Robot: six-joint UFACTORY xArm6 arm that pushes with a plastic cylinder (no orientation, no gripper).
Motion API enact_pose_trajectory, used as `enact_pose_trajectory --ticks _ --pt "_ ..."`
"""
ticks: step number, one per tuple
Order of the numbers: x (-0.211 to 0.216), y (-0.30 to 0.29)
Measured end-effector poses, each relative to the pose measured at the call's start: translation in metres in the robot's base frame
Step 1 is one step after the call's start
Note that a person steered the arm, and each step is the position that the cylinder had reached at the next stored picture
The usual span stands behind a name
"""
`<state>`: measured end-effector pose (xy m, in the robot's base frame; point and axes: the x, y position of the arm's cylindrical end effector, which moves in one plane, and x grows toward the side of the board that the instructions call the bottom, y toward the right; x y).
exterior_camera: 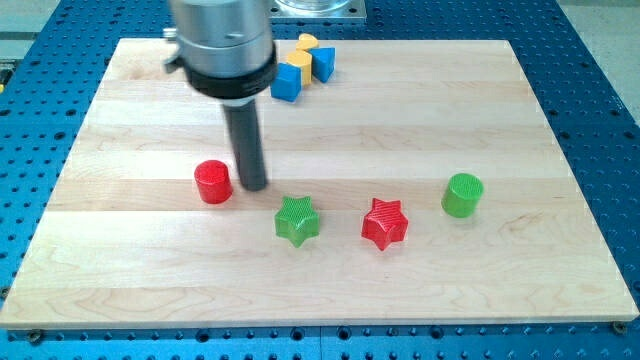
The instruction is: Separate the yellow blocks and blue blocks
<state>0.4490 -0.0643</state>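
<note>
While the yellow and blue blocks sit bunched at the view's top, sorting looks barely begun.

- Red cylinder (212, 182): just beside my tip, on its left; not a task block.
- My tip (252, 186): end of a straight dark rod resting on the wooden board (520, 280), w/ no jaws to open or shut, so it holds nothing and touches no block.
- Blue cube (287, 83): up and slightly right of tip, well apart from it, touching a yellow block (297, 63).
- 2nd yellow block (307, 42): top of the cluster, partly hidden by the other blocks; shape unclear.
- 2nd blue block (323, 63): right side of the cluster, against the yellow ones.
- Green star (298, 220): near tip, down-right.
- Red star (385, 223): further right of tip.
- Green cylinder (462, 194): far right of tip.
- Progress, my judgement: approx. nothing done; all 4 task blocks are clumped, so every push remains.
</note>
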Motion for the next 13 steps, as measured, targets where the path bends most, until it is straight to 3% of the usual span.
enact_pose_trajectory --ticks 2,3,4,5,6,7,8,9,10,11,12,13 --pt "-0.168 0.107" --pt "-0.211 0.105" --pt "-0.202 0.029" --pt "-0.137 -0.032" --pt "-0.093 -0.045" --pt "-0.107 -0.062" --pt "-0.114 -0.116" --pt "-0.063 -0.088" --pt "-0.074 -0.086" --pt "-0.091 -0.036" --pt "-0.099 -0.057" --pt "-0.129 -0.021"
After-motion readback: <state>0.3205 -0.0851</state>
